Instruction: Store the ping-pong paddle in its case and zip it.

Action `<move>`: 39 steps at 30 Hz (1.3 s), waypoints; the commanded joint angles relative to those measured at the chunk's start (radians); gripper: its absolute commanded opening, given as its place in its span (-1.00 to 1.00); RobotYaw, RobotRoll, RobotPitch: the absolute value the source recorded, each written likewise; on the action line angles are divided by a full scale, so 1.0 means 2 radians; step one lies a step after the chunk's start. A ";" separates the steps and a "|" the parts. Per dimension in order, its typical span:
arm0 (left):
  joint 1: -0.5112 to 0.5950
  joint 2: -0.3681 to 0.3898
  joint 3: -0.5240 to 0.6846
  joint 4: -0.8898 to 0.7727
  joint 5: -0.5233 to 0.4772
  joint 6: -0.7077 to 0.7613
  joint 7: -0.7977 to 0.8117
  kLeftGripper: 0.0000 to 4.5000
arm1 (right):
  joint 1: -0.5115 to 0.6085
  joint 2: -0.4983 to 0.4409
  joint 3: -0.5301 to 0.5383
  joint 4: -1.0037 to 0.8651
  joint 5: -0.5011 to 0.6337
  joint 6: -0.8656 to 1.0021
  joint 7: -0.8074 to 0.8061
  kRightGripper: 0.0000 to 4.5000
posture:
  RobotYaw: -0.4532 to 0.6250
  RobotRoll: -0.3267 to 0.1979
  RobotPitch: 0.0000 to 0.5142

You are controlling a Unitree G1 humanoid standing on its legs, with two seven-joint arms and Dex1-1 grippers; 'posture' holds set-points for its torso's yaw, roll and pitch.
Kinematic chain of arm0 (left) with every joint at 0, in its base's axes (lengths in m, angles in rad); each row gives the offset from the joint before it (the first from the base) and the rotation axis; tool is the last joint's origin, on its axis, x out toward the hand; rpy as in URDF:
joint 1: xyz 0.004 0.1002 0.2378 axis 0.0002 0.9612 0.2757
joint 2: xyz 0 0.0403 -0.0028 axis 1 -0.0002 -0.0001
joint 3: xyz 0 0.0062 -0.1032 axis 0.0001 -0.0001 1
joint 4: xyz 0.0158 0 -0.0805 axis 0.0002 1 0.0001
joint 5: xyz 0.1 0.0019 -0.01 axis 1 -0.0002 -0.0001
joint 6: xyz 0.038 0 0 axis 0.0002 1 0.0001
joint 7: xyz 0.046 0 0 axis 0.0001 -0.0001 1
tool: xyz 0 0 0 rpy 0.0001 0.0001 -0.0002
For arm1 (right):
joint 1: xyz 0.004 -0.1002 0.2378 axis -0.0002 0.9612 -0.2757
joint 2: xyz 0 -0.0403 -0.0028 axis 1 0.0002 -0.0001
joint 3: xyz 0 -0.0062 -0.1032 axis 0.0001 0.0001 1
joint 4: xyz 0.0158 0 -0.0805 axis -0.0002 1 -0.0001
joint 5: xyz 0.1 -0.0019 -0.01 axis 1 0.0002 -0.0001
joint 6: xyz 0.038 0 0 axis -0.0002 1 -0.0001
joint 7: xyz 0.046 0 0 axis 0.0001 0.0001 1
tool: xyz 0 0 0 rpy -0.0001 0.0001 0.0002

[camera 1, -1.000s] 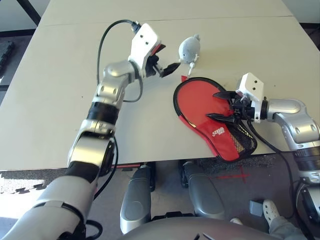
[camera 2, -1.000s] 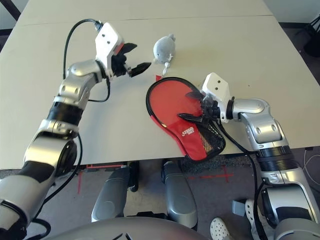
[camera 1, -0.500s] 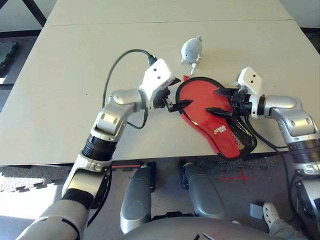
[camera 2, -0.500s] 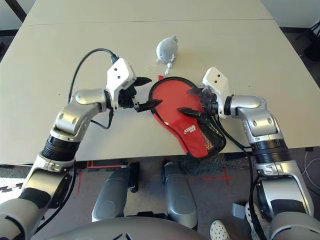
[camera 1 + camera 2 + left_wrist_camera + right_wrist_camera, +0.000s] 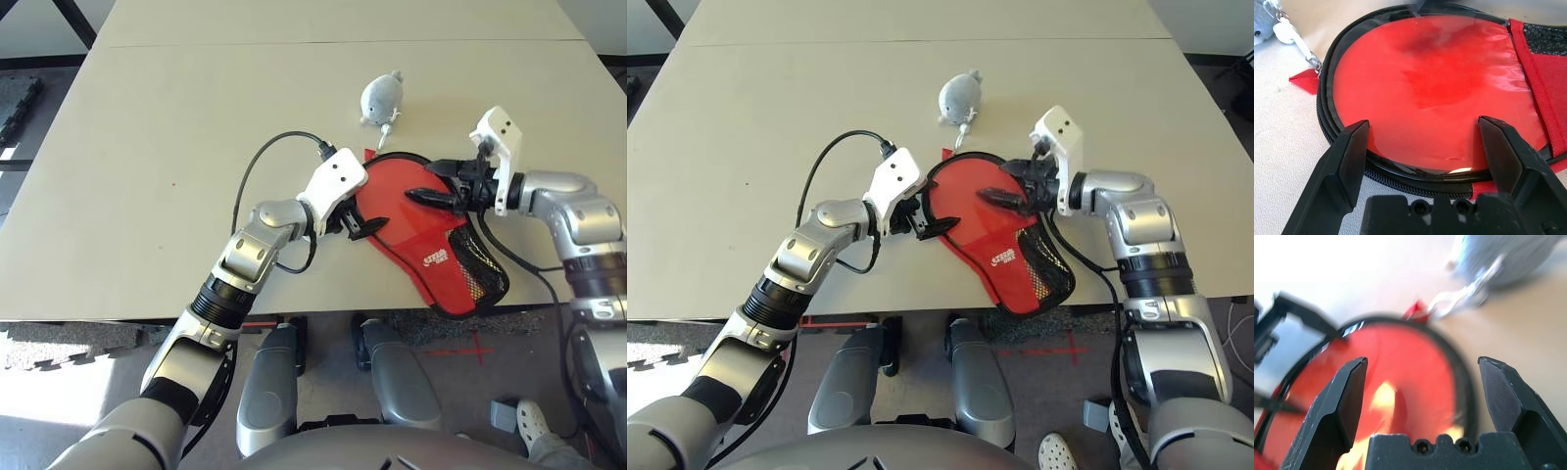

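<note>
flanking case (image 5: 426, 235), both claws spread wide: left claw (image 5: 364, 226), right claw (image 5: 428, 182); paddle handle hidden.

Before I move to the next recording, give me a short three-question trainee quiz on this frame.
1. True or false: the left gripper is shut on the case.
2. Which thing lies on the table just beyond the case's round end?
A. a grey plush toy
B. a blue mug
C. a roll of tape
3. Fill in: the right gripper hovers over the case's ___ end.

Key:
1. False. Its jaws are open, at the case's rim.
2. A.
3. Round. Its jaws are open too.
</note>
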State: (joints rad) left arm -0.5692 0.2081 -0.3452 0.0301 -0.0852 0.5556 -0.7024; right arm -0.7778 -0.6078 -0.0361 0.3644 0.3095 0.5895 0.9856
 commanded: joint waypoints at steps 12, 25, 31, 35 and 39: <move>0.025 -0.001 -0.044 -0.019 0.000 0.089 -0.003 0.98 | -0.197 0.093 -0.032 0.357 -0.052 -0.133 -0.157 1.00 | -0.11 0.25 0.10; 0.039 -0.001 -0.048 -0.068 -0.003 0.132 0.012 0.98 | -0.242 0.170 -0.058 0.476 -0.086 -0.218 -0.264 1.00 | 0.02 0.25 0.17; 0.042 -0.003 -0.049 -0.075 -0.003 0.139 0.019 1.00 | -0.245 0.186 -0.067 0.483 -0.097 -0.236 -0.304 0.74 | 0.06 0.25 0.17; 0.044 -0.006 -0.048 -0.077 -0.004 0.142 0.025 1.00 | -0.243 0.190 -0.070 0.482 -0.105 -0.258 -0.314 0.10 | 0.07 0.25 0.18; 0.046 -0.008 -0.049 -0.078 -0.005 0.144 0.027 1.00 | -0.240 0.186 -0.073 0.481 -0.111 -0.273 -0.317 -0.58 | 0.06 0.25 0.18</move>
State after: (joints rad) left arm -0.5274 0.1908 -0.3951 -0.1796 -0.0873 0.7782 -0.6492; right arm -1.2514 -0.2287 -0.1710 1.3093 0.0972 0.0664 0.3580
